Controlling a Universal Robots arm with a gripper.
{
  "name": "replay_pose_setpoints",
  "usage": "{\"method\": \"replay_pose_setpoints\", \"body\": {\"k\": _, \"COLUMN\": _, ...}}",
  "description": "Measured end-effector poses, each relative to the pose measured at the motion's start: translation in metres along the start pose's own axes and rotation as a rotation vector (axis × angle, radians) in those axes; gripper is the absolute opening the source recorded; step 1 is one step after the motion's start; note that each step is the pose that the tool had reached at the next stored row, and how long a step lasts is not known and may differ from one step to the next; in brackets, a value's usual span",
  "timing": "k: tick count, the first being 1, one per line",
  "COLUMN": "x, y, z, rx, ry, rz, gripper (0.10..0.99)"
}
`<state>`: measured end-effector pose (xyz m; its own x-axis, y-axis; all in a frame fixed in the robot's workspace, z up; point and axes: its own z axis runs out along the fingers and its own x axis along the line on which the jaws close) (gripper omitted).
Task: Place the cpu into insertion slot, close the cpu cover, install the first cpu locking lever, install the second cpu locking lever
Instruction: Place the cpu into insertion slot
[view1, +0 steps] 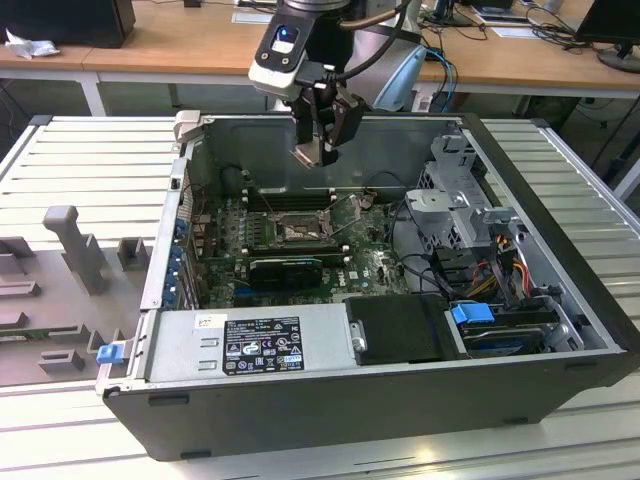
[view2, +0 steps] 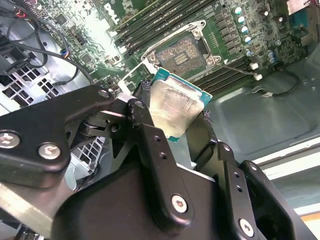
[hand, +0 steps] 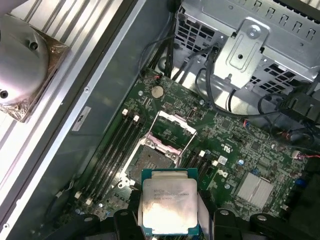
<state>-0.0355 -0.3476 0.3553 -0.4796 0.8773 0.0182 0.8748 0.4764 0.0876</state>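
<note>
My gripper (view1: 318, 146) has its jaws clamped on opposite edges of the cpu (hand: 167, 202), a flat square chip with a dull silver lid on a green board; it hangs above the insertion slot (hand: 149, 161), well apart. The slot is black-framed with a grey pin field; the thin metal cpu cover (hand: 177, 122) is swung up off the slot.

The exterior view looks down into the computer case (view1: 400, 410); both wrist views (closer, above) share the insertion slot (view2: 182, 52) (hand: 149, 161).

Exterior view: even, bright room light; computer case (view1: 400, 410) interior darker, shadowed. Second wrist view: washed-out glare on motherboard (view2: 95, 50). First wrist view: soft sheen on cpu (hand: 167, 202) face.
</note>
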Motion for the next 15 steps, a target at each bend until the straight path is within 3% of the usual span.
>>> {"method": "replay_pose_setpoints", "body": {"k": 6, "x": -0.0001, "y": -0.0001, "z": 0.0006, "rx": 0.0, "ry": -0.0014, "rz": 0.017, "gripper": 0.529}}
{"method": "replay_pose_setpoints", "body": {"k": 15, "x": 0.0, "y": -0.0001, "z": 0.0011, "rx": -0.002, "ry": -0.0092, "rz": 0.104, "gripper": 0.529}}
